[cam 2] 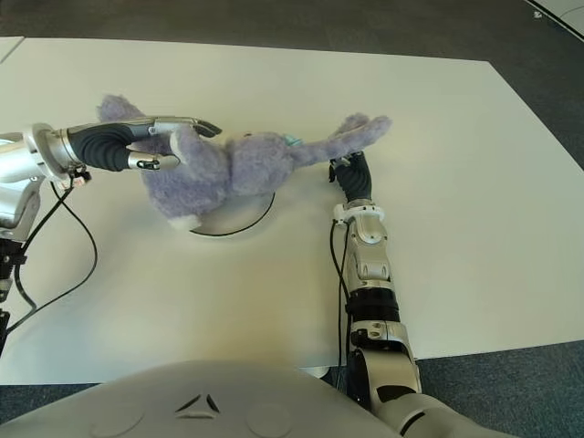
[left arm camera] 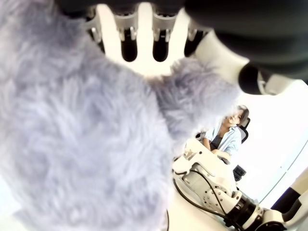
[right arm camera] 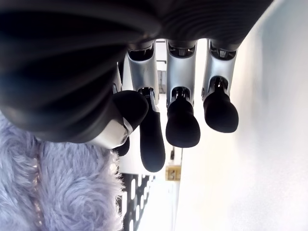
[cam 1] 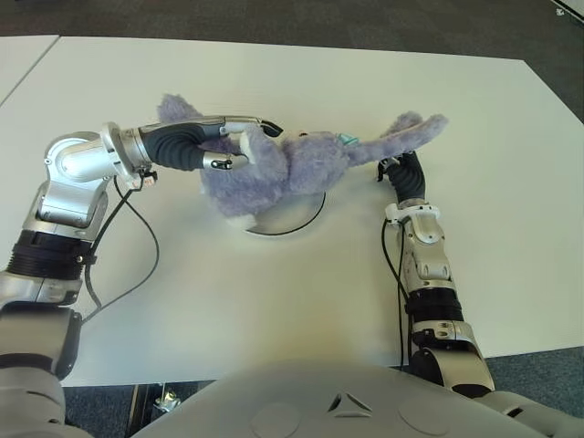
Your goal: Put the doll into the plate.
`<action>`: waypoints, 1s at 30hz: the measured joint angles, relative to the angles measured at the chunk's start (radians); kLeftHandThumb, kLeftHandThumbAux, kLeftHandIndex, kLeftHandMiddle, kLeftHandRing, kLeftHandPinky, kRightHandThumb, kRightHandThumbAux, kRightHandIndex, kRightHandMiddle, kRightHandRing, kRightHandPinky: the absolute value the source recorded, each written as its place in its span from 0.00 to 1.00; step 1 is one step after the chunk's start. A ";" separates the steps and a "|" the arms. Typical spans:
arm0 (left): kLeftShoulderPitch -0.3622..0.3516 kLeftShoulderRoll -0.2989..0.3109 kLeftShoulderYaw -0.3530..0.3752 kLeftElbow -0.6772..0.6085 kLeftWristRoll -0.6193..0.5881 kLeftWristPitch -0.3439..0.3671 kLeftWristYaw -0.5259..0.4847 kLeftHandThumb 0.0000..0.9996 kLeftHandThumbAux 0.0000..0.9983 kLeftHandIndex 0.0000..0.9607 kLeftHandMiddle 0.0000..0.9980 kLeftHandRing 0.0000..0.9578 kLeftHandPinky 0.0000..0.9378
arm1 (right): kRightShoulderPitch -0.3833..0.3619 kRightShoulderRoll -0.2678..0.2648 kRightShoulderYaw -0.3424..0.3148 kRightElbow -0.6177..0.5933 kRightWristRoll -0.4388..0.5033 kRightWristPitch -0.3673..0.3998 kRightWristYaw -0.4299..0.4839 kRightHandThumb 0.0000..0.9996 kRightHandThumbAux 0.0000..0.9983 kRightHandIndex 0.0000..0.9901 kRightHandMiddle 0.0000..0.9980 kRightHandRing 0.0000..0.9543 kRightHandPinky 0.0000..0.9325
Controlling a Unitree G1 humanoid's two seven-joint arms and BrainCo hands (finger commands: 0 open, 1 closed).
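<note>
While your left hand (cam 1: 214, 144) grips the doll (cam 1: 283, 169), it sprawls over the plate (cam 1: 297, 219).
Your right hand (cam 1: 404, 173) sits beside the doll's outstretched limb, fingers loosely extended, holding nothing.

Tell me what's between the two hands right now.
Only the doll. It stretches from the left hand, whose fingers are on its body, to the right hand beside its far limb, lying over the plate. The eye views show it.

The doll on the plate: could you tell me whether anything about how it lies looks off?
Yes. The doll sprawls across the plate, hiding most of it, with one limb stretched out past the rim over the table toward the right hand.
</note>
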 measured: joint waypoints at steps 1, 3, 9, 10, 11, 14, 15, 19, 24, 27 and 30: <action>-0.001 0.004 0.009 0.004 -0.002 -0.015 -0.006 0.58 0.20 0.00 0.00 0.00 0.00 | -0.002 0.001 0.000 0.001 0.001 0.000 0.000 0.85 0.67 0.43 0.53 0.79 0.80; -0.001 0.018 0.024 0.008 -0.009 -0.037 -0.021 0.58 0.19 0.00 0.00 0.00 0.00 | -0.005 0.002 0.000 0.003 0.002 0.000 0.000 0.85 0.67 0.43 0.53 0.79 0.80; 0.002 0.052 0.064 0.008 -0.031 -0.049 -0.040 0.55 0.16 0.00 0.00 0.00 0.00 | -0.006 0.003 -0.002 0.005 0.004 -0.001 0.001 0.85 0.67 0.43 0.53 0.79 0.79; 0.002 0.052 0.069 0.008 -0.031 -0.048 -0.040 0.55 0.16 0.00 0.00 0.00 0.00 | -0.006 0.003 -0.002 0.006 0.005 -0.001 0.002 0.85 0.67 0.43 0.53 0.79 0.79; 0.002 0.052 0.073 0.008 -0.031 -0.048 -0.040 0.54 0.16 0.00 0.00 0.00 0.00 | -0.006 0.003 -0.003 0.007 0.005 -0.001 0.002 0.85 0.67 0.43 0.53 0.79 0.79; 0.002 0.053 0.085 0.008 -0.031 -0.037 -0.039 0.53 0.15 0.00 0.00 0.00 0.00 | -0.006 0.002 -0.006 0.009 0.005 -0.001 0.002 0.85 0.67 0.43 0.53 0.79 0.79; 0.001 0.053 0.089 0.010 -0.031 -0.031 -0.039 0.53 0.15 0.00 0.00 0.00 0.00 | -0.006 0.002 -0.006 0.009 0.005 -0.001 0.002 0.85 0.67 0.43 0.53 0.79 0.79; -0.004 0.067 0.099 0.038 -0.032 0.001 -0.040 0.52 0.14 0.00 0.00 0.00 0.00 | -0.006 0.003 -0.007 0.009 0.006 -0.001 0.002 0.85 0.67 0.43 0.53 0.79 0.79; -0.005 0.082 0.127 0.042 -0.038 0.029 -0.040 0.56 0.17 0.00 0.00 0.00 0.00 | -0.006 0.003 -0.006 0.009 0.005 -0.001 0.002 0.85 0.67 0.43 0.52 0.79 0.80; -0.005 0.099 0.151 0.041 -0.050 0.059 -0.040 0.60 0.19 0.00 0.00 0.00 0.00 | -0.007 0.003 -0.005 0.009 0.005 -0.001 0.002 0.85 0.67 0.43 0.52 0.79 0.80; 0.006 0.114 0.192 0.031 -0.036 0.086 -0.015 0.64 0.22 0.00 0.00 0.00 0.00 | -0.011 0.003 -0.004 0.011 0.005 -0.001 0.003 0.85 0.67 0.43 0.53 0.79 0.80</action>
